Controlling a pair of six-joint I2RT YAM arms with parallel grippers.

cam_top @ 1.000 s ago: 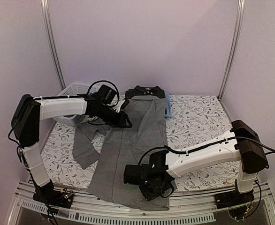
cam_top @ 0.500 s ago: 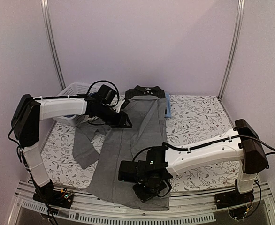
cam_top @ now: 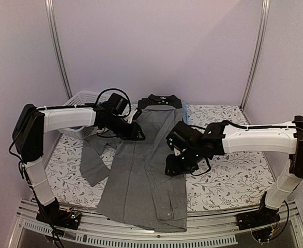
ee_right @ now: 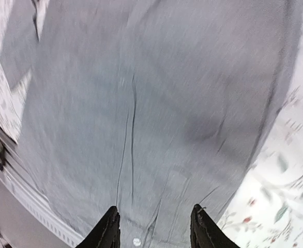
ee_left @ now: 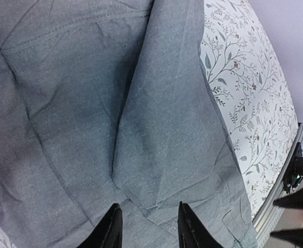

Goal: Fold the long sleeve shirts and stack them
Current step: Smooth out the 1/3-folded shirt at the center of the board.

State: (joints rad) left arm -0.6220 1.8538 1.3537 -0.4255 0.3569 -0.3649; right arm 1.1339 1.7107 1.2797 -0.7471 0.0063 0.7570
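Robot lab booth — bare walls (cam_top: 156, 46), metal frame posts (cam_top: 59, 51).

one shirt (cam_top: 141, 175) along the middle of the table (cam_top: 229, 181), folded shirts (cam_top: 161, 101) behind it, basket (cam_top: 82, 96) far left

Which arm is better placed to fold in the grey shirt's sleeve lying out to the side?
Left, probably. The sleeve lies on that arm's side of the grey shirt, close to the left end effector; the right end effector hangs over the shirt's opposite edge.
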